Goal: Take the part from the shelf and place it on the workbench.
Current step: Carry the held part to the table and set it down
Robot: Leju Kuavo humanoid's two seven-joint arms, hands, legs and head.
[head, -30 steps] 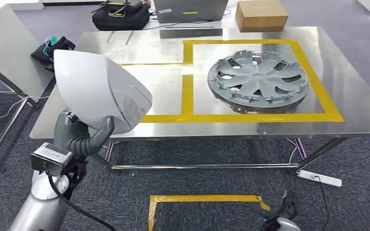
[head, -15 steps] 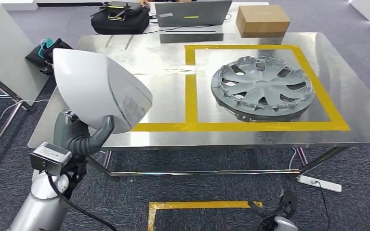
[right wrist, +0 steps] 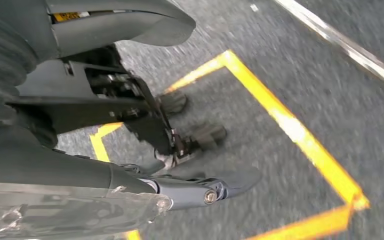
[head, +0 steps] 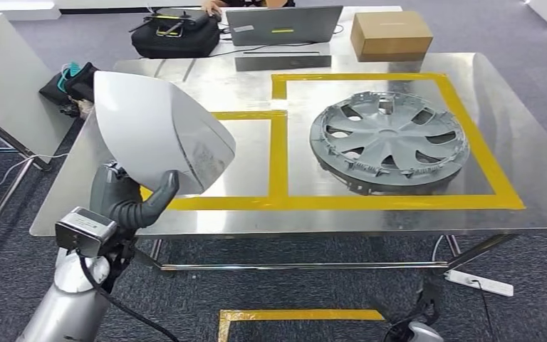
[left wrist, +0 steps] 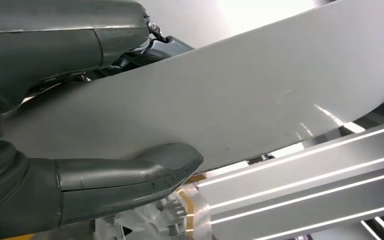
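Note:
My left hand [head: 132, 199] grips a large pale grey curved shell part [head: 157, 135] by its lower edge and holds it upright over the left front corner of the steel workbench [head: 527, 142]. In the left wrist view the thumb [left wrist: 130, 175] presses under the part [left wrist: 260, 90]. Yellow tape marks two boxes on the bench; the left box [head: 246, 153] lies just right of the held part. My right hand [head: 413, 329] hangs low by the floor, its fingers [right wrist: 210, 190] apart and holding nothing.
A grey wheel cover [head: 388, 142] fills the right taped box. A laptop [head: 285, 25], a cardboard box [head: 390, 34] and a black bag [head: 174, 32] sit at the far edge. A white table [head: 7, 78] stands left. A power strip [head: 481, 283] and yellow floor tape [head: 299, 315] lie below.
The whole view has shifted: the workbench now sits lower and nearer in the picture. The part stays in my left hand, carried slightly right and forward over the bench corner.

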